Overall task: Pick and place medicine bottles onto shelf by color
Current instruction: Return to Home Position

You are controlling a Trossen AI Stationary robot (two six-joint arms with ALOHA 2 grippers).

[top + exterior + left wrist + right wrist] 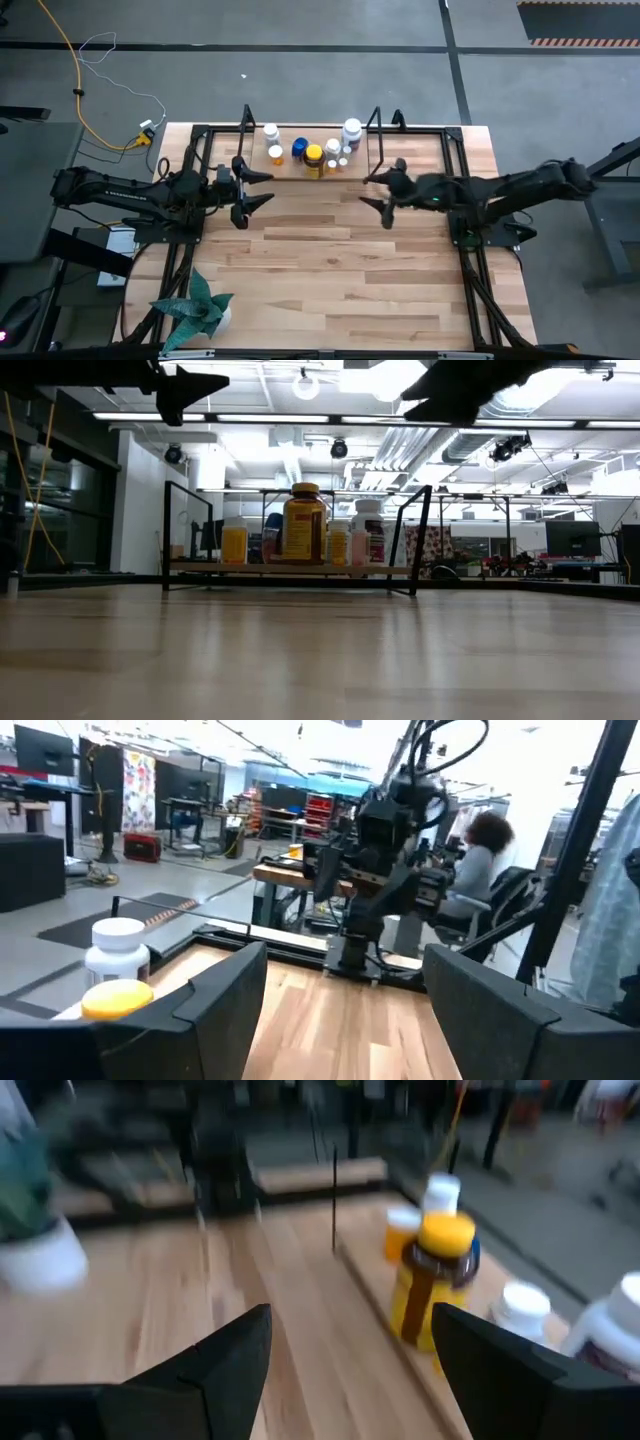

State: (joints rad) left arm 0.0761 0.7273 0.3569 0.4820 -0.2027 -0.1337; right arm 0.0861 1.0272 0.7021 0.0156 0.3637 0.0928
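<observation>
The black wire shelf (372,135) with a wooden floor stands at the table's far edge, also visible in the low view (410,540). On its floor stand the medicine bottles: a white one (270,132), an orange one (275,154), a blue one (299,148), the larger amber one with a yellow cap (314,159) (304,525) (430,1285), and several white ones (351,131). My left gripper (262,188) (345,1020) hovers open near the shelf's left end. My right gripper (372,190) (355,1380) hovers open near its right end. Both are raised above the table and hold nothing.
A teal spiky potted plant (200,305) stands at the table's near left corner and also appears in the right wrist view (35,1230). Black arm mounting frames (470,270) run along both sides. Bare wood lies between the grippers. A person (482,850) sits beyond the table.
</observation>
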